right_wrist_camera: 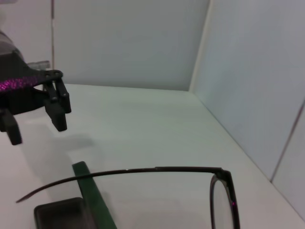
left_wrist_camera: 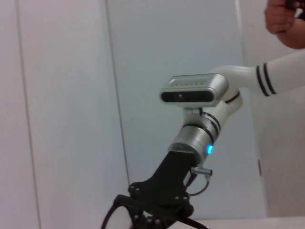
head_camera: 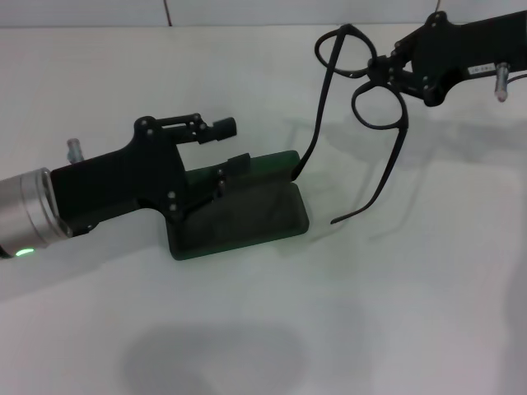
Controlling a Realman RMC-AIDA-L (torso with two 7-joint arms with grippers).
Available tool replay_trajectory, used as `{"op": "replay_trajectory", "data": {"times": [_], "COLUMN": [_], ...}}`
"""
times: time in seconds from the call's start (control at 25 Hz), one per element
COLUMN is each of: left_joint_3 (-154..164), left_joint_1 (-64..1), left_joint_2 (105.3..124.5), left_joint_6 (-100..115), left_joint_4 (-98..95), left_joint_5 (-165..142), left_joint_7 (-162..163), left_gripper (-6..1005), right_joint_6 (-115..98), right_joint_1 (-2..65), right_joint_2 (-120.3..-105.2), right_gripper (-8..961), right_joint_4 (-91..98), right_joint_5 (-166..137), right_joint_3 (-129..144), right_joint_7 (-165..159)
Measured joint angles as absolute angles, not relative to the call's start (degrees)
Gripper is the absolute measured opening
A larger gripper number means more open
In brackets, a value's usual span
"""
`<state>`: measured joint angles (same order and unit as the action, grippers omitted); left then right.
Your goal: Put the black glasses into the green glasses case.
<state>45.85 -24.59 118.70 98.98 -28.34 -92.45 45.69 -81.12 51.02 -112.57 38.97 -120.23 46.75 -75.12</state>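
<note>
The green glasses case (head_camera: 247, 218) lies open on the white table, its lid standing up at the back and its dark lining showing. My left gripper (head_camera: 226, 146) hovers open over the lid's edge; the right wrist view shows its fingers (right_wrist_camera: 57, 102) apart and above the case (right_wrist_camera: 90, 191). The black glasses (head_camera: 379, 105) hang in the air to the right of the case, with my right gripper (head_camera: 387, 66) shut on the frame near the bridge. Both temple arms point down. One tip is by the case's right end, the other is over the table. One temple arm (right_wrist_camera: 157, 169) crosses the right wrist view.
The white table (head_camera: 370, 313) stretches on all sides of the case. In the left wrist view the right arm and its gripper (left_wrist_camera: 159, 217) stand before a pale wall. A person's hand (left_wrist_camera: 286, 24) shows in that view's corner.
</note>
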Motion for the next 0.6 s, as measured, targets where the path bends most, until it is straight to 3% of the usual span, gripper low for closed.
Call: {"op": "replay_trajectory", "data": {"times": [0.16,0.6], "left_joint_3": [46.34,46.29], "left_joint_1": [-25.60,-28.00], "left_joint_2": [118.54,118.72], "left_joint_6": [98.84,99.56], "left_joint_4": [-28.28,-28.65], "left_joint_5": [-93.54,-93.34], "left_joint_7": [43.15,36.17], "left_gripper": [304,83], "right_joint_6": [-81.05,-83.06], "right_joint_1": [51.37,51.67], "right_joint_2": [-113.13,-113.80], "right_gripper": [39,39], "right_joint_4": [37.68,36.15], "right_joint_5": [-119.99,-119.83], "right_joint_3": [46.80,46.58], "right_joint_7": [-73.30,-71.83]}}
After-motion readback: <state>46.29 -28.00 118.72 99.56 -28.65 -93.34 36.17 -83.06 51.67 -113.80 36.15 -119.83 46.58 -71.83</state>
